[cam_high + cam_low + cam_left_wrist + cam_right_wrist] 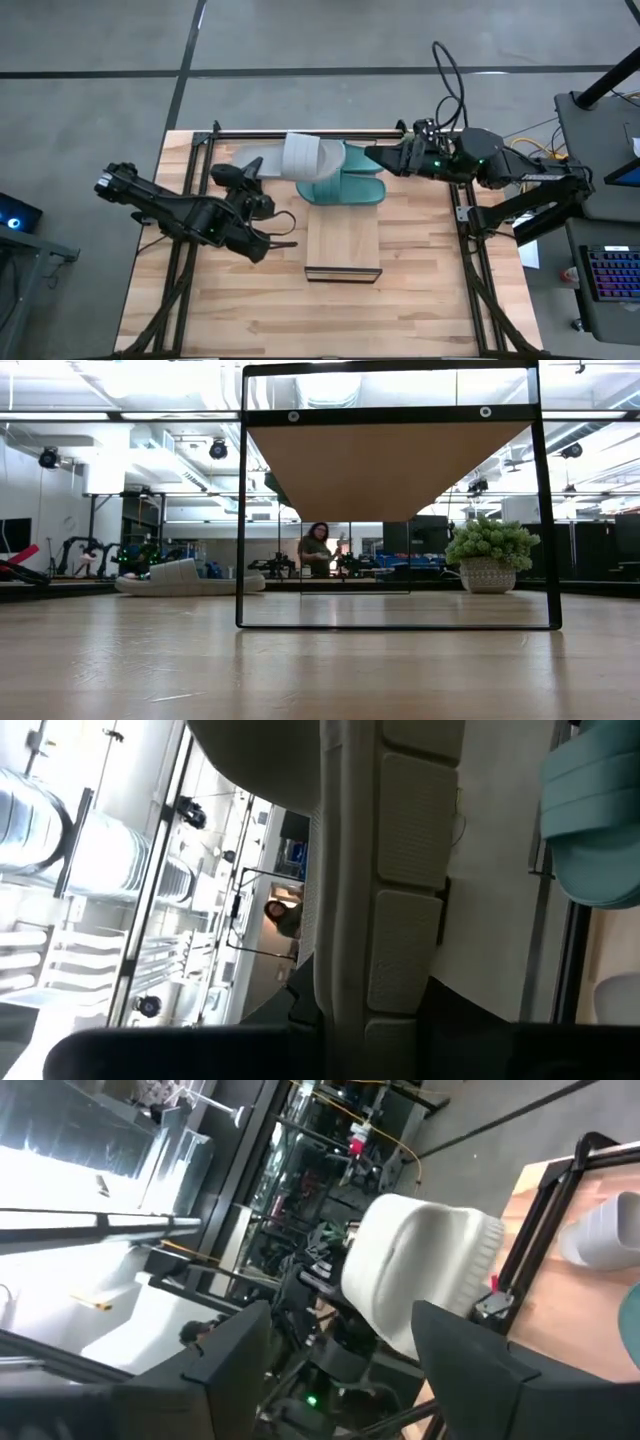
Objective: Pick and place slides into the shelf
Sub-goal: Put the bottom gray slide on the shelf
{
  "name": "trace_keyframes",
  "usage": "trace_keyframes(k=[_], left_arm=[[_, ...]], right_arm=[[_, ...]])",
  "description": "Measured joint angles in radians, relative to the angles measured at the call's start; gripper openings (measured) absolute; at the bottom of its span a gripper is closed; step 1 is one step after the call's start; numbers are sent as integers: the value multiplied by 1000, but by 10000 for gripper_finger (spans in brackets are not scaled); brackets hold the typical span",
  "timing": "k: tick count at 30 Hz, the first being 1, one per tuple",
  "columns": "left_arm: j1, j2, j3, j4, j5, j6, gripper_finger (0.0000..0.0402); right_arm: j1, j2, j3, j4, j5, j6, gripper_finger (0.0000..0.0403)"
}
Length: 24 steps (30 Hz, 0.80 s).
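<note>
My left gripper (262, 180) is shut on a light grey slide (312, 155), held in the air by the far end of the shelf (342, 245). The slide's ribbed sole (405, 870) fills the left wrist view. It also shows pale in the right wrist view (420, 1270). A pair of teal slides (345, 190) lies across the shelf's far end. My right gripper (375, 158) stands open just right of it, with nothing between its fingers (470, 1360). Another grey slide (185, 575) lies flat on the table at the far left. My left gripper holds the light grey slide at its left end (258, 168), coming level from the table's left side. The slide itself hides the place of contact, so the kind of hold does not show. The slide is lifted clear of the table.
The shelf's dark frame (395, 625) stands mid-table, and the near half of its plank is bare. Dark metal frame rails (300, 130) run along the table's far edge and sides. A potted plant (490, 555) stands at the table's far right, and a person (318, 550) shows in the room beyond.
</note>
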Motion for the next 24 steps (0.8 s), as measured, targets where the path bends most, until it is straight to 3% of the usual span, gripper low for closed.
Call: trace_keyframes(k=[12,20,24], left_arm=[[1,56,1,0,1,4,38],[2,44,-1,19,-2,156,38],[2,29,-1,19,-2,164,38]], right_arm=[[-2,9,-2,-59,-100,229,233],[-8,59,3,-61,-105,310,233],[-15,112,36,-64,-165,309,232]])
